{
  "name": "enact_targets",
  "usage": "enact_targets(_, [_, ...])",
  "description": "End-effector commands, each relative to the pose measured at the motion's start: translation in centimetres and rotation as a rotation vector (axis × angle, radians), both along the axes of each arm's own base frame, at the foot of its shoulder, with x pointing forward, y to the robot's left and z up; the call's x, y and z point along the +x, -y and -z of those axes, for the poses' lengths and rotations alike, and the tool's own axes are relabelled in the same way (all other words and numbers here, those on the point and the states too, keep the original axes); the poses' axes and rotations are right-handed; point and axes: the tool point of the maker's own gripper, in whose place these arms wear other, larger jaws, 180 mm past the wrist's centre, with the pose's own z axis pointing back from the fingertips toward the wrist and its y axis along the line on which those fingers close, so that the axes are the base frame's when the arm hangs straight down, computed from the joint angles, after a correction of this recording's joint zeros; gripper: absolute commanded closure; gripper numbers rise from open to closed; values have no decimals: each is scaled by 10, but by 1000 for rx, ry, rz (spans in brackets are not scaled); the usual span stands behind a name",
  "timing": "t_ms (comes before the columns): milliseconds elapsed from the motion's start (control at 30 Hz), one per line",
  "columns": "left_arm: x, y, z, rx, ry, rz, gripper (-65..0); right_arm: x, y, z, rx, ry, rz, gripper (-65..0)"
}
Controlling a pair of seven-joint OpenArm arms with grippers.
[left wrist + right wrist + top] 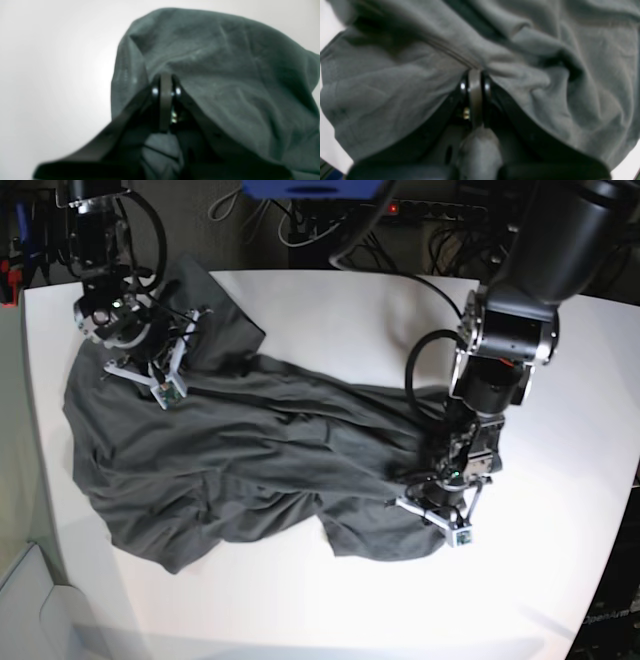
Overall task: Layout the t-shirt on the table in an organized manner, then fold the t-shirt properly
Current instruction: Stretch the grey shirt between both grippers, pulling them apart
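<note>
The t-shirt (250, 455) is lying rumpled across the middle of the table (330, 305), stretching from near the left edge toward the right half. The right gripper (150, 365) is pinching a fold of it close to the table's far left corner, its jaws closed tight on the cloth. The left gripper (432, 492) is clamping the shirt's other end, toward the right edge, jaws likewise closed on fabric.
</note>
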Motion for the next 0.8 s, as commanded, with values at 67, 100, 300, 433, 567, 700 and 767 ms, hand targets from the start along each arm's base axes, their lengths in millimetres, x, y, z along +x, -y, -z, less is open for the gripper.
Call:
enact_targets(67, [2, -60, -11, 72, 9, -81, -3, -8, 19, 7, -70, -51, 6, 0])
enact_targets(100, [0, -78, -13, 91, 9, -101, -3, -7, 19, 7, -70, -50, 6, 0])
enact_targets(300, [-9, -157, -31, 185, 20, -181, -3, -2, 23, 4, -77, -40, 6, 0])
enact_targets(433, [-12, -171, -34, 201, 20, -195, -3, -3, 22, 5, -77, -42, 5, 0])
enact_targets(567, [-11, -166, -33, 195, 20, -190, -3, -3, 21, 5, -75, -42, 4, 0])
enact_targets(700, [-9, -164, -33, 192, 21, -188, -3, -2, 24, 4, -83, -40, 0, 0])
enact_targets(767, [-7, -163, -36, 190, 28, -188, -3, 5, 32, -1, -103, -24, -1, 0])
